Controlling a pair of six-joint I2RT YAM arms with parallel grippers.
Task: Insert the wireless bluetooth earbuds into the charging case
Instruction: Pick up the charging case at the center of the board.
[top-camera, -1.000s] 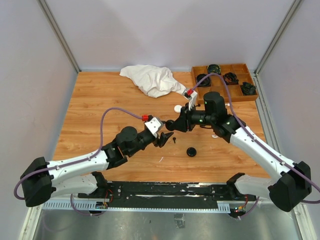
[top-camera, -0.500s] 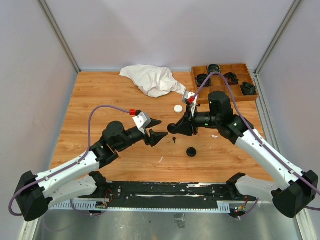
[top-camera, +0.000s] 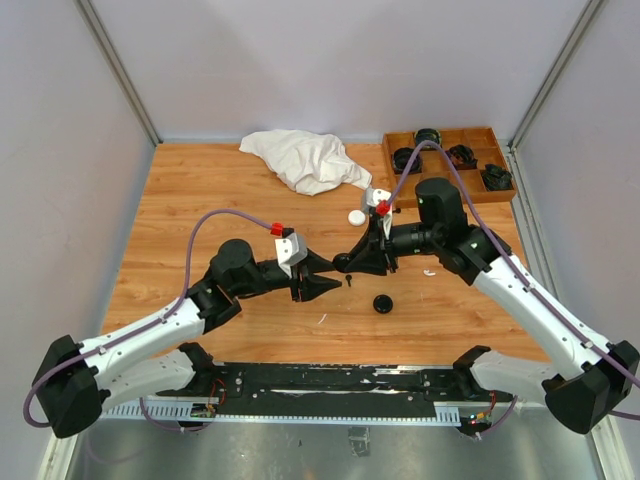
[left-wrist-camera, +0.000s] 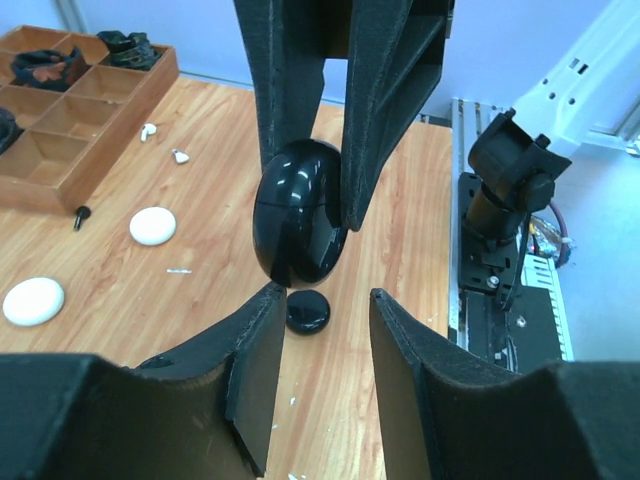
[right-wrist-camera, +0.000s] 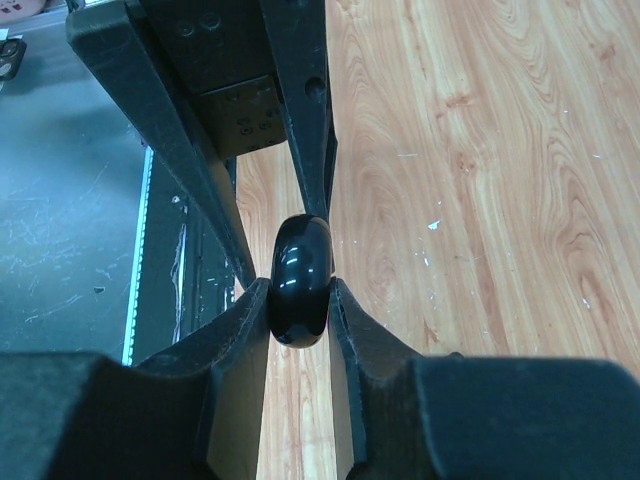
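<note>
My right gripper (top-camera: 345, 262) is shut on a glossy black round charging case (top-camera: 342, 262), held on edge above the table; the case also shows in the right wrist view (right-wrist-camera: 300, 280) and the left wrist view (left-wrist-camera: 300, 215). My left gripper (top-camera: 325, 285) is open and empty, with its fingertips (left-wrist-camera: 262, 305) right at the case's lower edge. A tiny black earbud (top-camera: 351, 281) lies on the table just beside both grippers. Two white earbuds (left-wrist-camera: 148, 130) (left-wrist-camera: 180, 155) lie near the tray.
A black puck (top-camera: 382, 303) lies near the front, and a white puck (top-camera: 356, 217) behind the grippers. A wooden compartment tray (top-camera: 392, 172) with coiled black items stands at the back right. A white cloth (top-camera: 305, 160) lies at the back.
My left gripper drew back to the left, then came forward again to the case, closing. My right gripper kept the case and shifted slightly.
</note>
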